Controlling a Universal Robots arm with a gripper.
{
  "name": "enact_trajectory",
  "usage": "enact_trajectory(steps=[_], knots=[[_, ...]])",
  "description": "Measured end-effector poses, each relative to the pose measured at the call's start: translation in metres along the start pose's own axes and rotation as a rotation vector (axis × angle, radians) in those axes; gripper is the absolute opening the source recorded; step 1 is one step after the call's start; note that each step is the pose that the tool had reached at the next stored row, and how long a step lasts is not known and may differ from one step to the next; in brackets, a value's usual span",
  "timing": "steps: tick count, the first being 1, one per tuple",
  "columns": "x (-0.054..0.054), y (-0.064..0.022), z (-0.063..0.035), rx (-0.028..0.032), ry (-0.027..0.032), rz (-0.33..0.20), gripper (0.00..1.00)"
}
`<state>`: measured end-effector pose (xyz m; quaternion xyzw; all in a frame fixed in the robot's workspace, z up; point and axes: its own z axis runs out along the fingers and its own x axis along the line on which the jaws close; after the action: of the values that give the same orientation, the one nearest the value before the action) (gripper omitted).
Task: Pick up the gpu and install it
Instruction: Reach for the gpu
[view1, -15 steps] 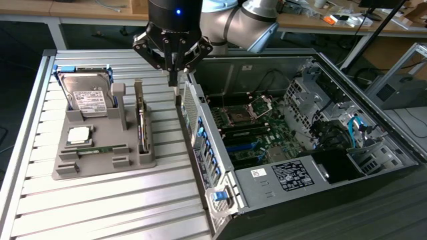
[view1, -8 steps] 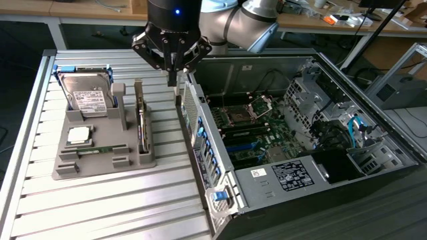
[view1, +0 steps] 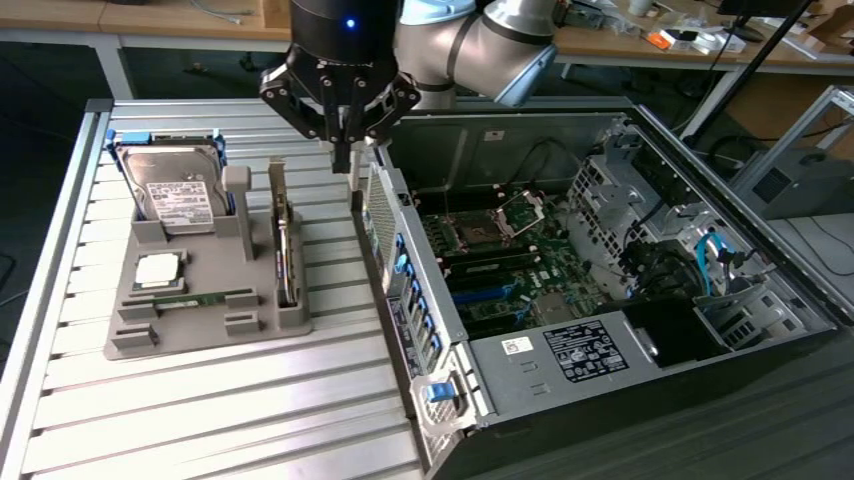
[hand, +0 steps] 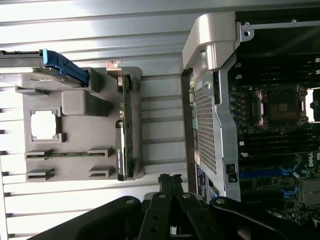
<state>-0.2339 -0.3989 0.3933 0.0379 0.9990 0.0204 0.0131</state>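
The gpu (view1: 283, 240) is a thin card standing on edge in the slot of a grey holder (view1: 274, 322) on the slatted table, on the side nearest the computer case. In the wrist view the gpu (hand: 125, 131) shows edge-on in the holder (hand: 82, 106). My gripper (view1: 344, 166) hangs above the gap between the holder and the open case (view1: 400, 250), beside the gpu. Its fingers are shut together with nothing between them; the gripper (hand: 170, 180) is shut in the wrist view too.
The holder also carries a silver hard drive (view1: 174, 190), a square processor chip (view1: 158, 268) and a narrow green memory stick (view1: 200, 298). The case lies open on the exterior view's right with its motherboard (view1: 514, 260) exposed. Desks with clutter stand behind the table.
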Motion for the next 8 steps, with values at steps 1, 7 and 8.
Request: enact_trajectory(steps=[1, 7, 8], knots=[[0.0003, 0.0000, 0.0000, 0.0000, 0.0000, 0.000, 0.11], [0.0055, -0.0004, -0.0001, 0.0000, 0.0000, 0.000, 0.11], [0.0062, -0.0005, -0.0002, 0.0000, 0.0000, 0.000, 0.11]])
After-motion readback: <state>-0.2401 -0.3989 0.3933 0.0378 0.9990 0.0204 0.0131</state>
